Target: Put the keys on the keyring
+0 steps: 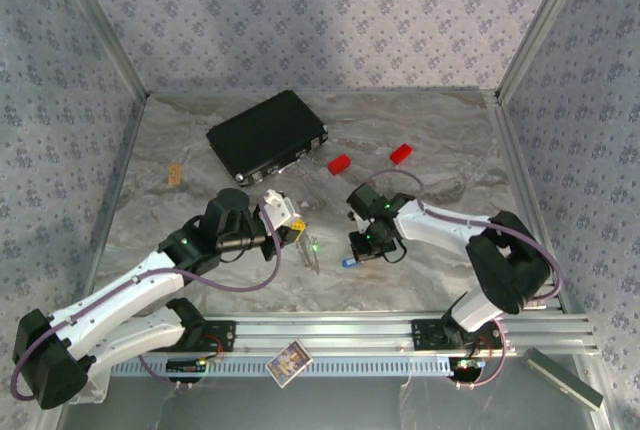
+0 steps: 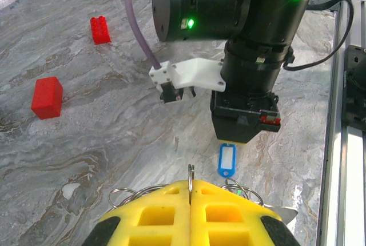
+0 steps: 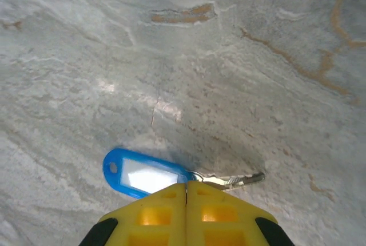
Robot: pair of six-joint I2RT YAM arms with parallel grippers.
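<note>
The small key with the oblong blue plastic head (image 3: 146,175) lies flat on the grey marbled tabletop (image 3: 240,51). Its long axis runs across the right wrist view, head to the left and silvery blade pointing right. The right gripper (image 3: 186,193) has its yellow plastic fingers pressed together, pinching the key where head meets blade. Bare stone lies open ahead. Off to the left, well above the table, the left gripper (image 2: 191,187) is clamped on the thin silvery wire keyring (image 2: 191,171), which stands on edge with loops spilling either side. A red plastic brick (image 2: 47,97) sits well apart, and the aluminium rail (image 2: 337,143) runs near.

Bare counter (image 3: 229,57) lies ahead of the right pincer (image 3: 186,186); the right arm (image 2: 251,86) blocks just ahead of the left pincer (image 2: 190,182).
</note>
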